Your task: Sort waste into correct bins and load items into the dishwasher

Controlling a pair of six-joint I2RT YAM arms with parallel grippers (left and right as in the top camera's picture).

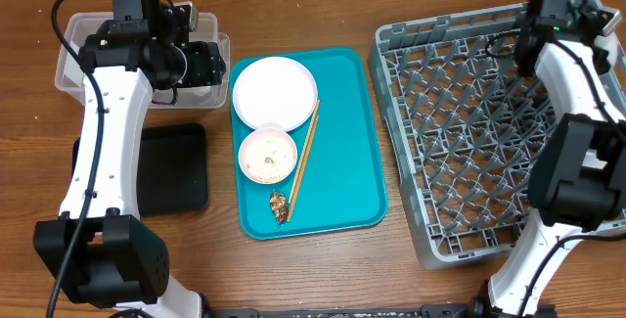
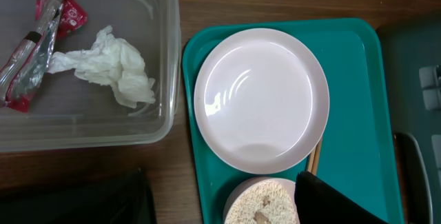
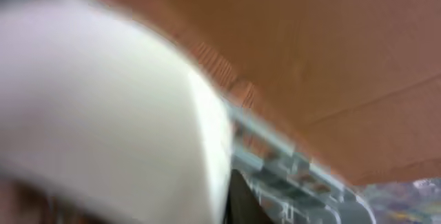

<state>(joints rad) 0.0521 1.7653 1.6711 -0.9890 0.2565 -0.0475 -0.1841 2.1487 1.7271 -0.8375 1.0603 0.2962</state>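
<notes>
**Sorting part done: rubbish binned, one dish racked**

The wrapper (image 2: 41, 45) and tissue (image 2: 110, 69) lie in the clear tub (image 2: 165, 79) at the desk's far-left corner, so 2 pieces of waste look dealt with. The left gripper (image 1: 203, 62) hangs over that tub. Nothing shows in it, and its fingers are parted.

On the teal tray (image 1: 352, 142) mid-desk sit the plate (image 1: 275, 92), 1 bowl (image 1: 267, 156) with rice grains (image 1: 266, 164), the chopsticks (image 1: 303, 157) and a brown scrap (image 1: 280, 205) — all, by my reading, left to do.

The black tray (image 1: 176, 166) by the left edge shows nothing loaded, and the dish rack (image 1: 460, 113) along the right edge holds a white dish. The right gripper (image 1: 528, 39) hovers at the far-right corner, and its own view is a blur, so I cannot tell its grip.
</notes>
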